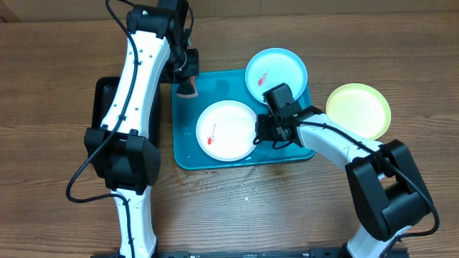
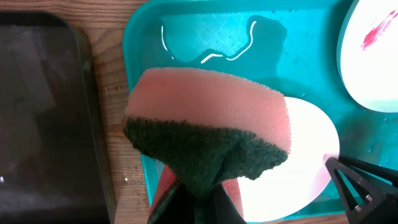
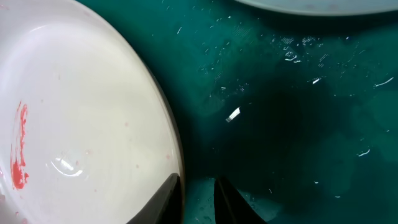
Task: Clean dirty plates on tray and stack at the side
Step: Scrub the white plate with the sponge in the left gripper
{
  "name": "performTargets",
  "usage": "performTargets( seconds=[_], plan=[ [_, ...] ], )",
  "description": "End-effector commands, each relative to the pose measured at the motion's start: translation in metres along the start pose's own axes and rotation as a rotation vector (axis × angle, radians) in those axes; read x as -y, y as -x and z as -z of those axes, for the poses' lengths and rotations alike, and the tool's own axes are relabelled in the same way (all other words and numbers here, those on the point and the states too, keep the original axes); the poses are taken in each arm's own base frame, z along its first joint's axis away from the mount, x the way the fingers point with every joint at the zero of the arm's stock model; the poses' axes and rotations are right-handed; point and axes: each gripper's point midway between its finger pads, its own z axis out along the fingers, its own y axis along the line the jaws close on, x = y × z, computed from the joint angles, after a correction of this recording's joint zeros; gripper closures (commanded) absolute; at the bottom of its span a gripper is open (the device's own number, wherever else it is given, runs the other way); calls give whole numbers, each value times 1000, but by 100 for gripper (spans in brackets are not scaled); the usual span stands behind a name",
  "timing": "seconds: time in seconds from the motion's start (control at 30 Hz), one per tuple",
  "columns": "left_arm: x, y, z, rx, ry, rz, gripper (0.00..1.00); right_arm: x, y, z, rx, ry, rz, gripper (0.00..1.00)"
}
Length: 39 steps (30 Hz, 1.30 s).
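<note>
White plate [image 1: 226, 129], red smear [image 1: 212, 136], teal tray [image 1: 188, 150]

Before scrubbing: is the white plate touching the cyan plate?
Apart. Left wrist view shows bare tray between the white plate and the cyan plate.

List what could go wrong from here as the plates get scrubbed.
1. The tray is wet, and the right gripper only sits at the rim of the white plate. Scrubbing with the sponge may make it slide.
2. The cyan plate overhangs the tray's far rim, so a bump could tip it off.
3. The green plate lies beside the right arm, which might knock it.
</note>
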Motion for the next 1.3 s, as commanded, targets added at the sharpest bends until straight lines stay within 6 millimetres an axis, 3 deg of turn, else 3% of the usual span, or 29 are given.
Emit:
performTargets(
  seconds=[0.0, 0.47, 0.6, 0.9, 1.27],
  plan=[
    [4, -1, 2, 5, -6, -3, 96, -3, 10, 1, 23, -2, 20, 80],
    [6, -12, -22, -49, -1, -20, 96, -17, 9, 0, 45, 9, 31, 81],
    [11, -14, -23, -50, -3, -71, 96, -16, 9, -3, 45, 7, -39, 90],
    [23, -27, -33, -89, -2, -223, 96, -17, -3, -21, -15, 28, -111, 96],
    [32, -56, -76, -178, 7, -338, 96, -17, -4, -21, -22, 29, -145, 96]
  ],
)
